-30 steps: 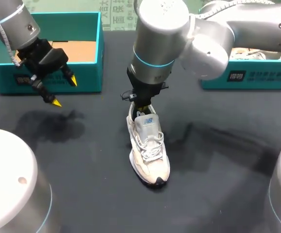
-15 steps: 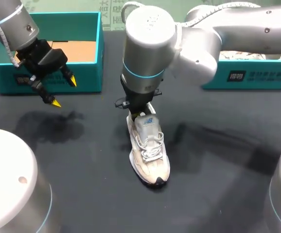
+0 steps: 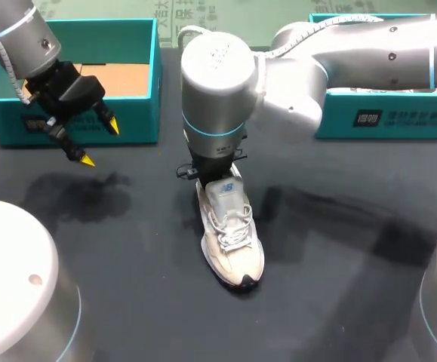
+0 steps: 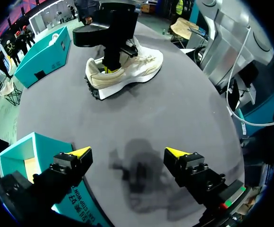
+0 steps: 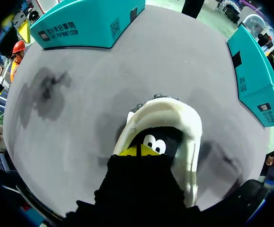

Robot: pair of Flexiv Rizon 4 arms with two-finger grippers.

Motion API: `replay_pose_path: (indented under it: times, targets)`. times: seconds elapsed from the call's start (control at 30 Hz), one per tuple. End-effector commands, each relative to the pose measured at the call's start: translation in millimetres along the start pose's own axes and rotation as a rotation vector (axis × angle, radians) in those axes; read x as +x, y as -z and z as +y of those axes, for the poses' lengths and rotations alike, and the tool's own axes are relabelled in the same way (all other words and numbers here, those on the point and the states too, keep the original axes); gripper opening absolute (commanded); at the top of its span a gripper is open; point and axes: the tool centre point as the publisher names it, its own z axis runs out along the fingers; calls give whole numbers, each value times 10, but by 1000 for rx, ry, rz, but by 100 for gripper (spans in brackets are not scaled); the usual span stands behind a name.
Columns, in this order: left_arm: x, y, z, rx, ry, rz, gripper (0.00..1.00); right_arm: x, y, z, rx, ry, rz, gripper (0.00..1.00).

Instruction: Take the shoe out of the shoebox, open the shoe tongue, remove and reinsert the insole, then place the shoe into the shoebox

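Note:
A white lace-up shoe [image 3: 231, 234] stands upright on the dark table [image 3: 339, 249], toe toward the front edge. My right arm comes in from the right, and its gripper [image 3: 216, 173] points straight down into the shoe's heel opening. In the right wrist view the right gripper [image 5: 137, 151] has its yellow tips together inside the shoe's collar [image 5: 186, 125], just over the black insole [image 5: 153, 141]; whether they pinch it is hidden. My left gripper [image 3: 99, 141] hangs open and empty in front of the teal shoebox [image 3: 82, 121]. The left wrist view shows the left gripper [image 4: 128, 152] well short of the shoe [image 4: 137, 68].
A second teal box [image 3: 388, 121] stands at the back right. The left shoebox shows a brown cardboard floor [image 3: 120, 78]. Bare table lies in front of and to both sides of the shoe.
My right arm's wrist has swung to the left above the shoe while its gripper stayed in the heel opening. The shoe's heel shifted slightly left. The left arm has not moved.

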Motion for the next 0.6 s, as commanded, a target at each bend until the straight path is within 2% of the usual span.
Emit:
replay_pose_path:
  times: [0.03, 0.17, 0.43, 0.6]
  targets:
    - [13, -2, -1, -3, 0, -3, 100, -2, 122, -20, -23, -13, -53, 0]
    - [13, -2, -1, -3, 0, -3, 100, -55, 208, -19, -28, -17, -104, 0]
    - [13, -2, -1, -3, 0, -3, 100, -209, 60, -22, -18, -41, -133, 0]
    - [13, -2, -1, -3, 0, -3, 100, -289, -115, -13, 12, -62, -136, 0]
